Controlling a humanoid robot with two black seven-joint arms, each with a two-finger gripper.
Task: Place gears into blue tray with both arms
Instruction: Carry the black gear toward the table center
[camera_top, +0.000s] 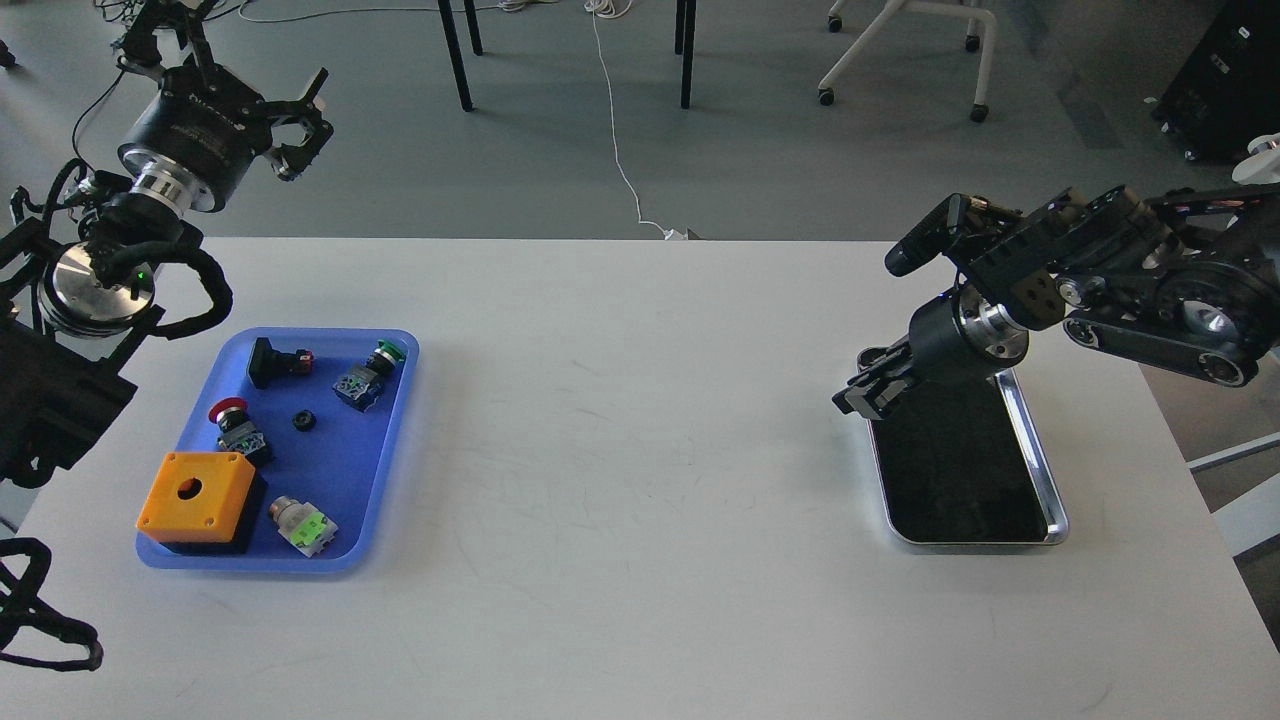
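The blue tray (335, 470) lies at the table's left. One small black gear (303, 421) rests on its floor near the middle. My left gripper (298, 125) hangs high beyond the table's far left corner, well behind the tray, fingers spread and empty. My right gripper (866, 393) hovers over the far left corner of the shiny silver tray (1032, 455), pointing down and left. Its fingers are dark and close together, and I cannot make out whether anything sits between them. The silver tray's dark floor shows no gear.
The blue tray also holds an orange box (196, 490), a red-capped push-button (232, 425), a green-capped push-button (375, 365), a black switch (272, 362) and a green-and-white part (305, 527). Table legs and a chair base stand on the floor beyond the table.
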